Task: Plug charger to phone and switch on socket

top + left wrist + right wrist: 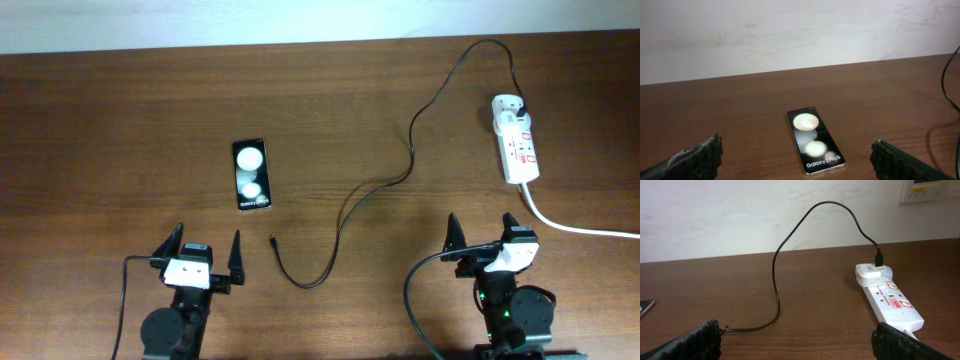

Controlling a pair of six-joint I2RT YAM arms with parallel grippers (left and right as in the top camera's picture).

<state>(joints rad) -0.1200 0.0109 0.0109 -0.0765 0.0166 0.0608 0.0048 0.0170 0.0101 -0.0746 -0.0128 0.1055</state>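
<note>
The black phone point(251, 174) lies flat on the table, left of centre, with two white spots; it also shows in the left wrist view point(814, 140), lettering toward me. The thin black charger cable point(412, 150) runs from its plug point(520, 103) in the white socket strip point(516, 138) across the table to a loose connector tip point(272, 239) below the phone. The cable point(776, 275) and socket point(887, 295) show in the right wrist view. My left gripper point(205, 256) is open and empty, near the front edge below the phone. My right gripper point(483, 235) is open and empty, below the socket.
The socket's thick white cord point(570, 225) runs off the right edge. A pale wall point(790, 30) stands behind the table's far edge. A white panel point(930, 189) hangs on the wall at upper right.
</note>
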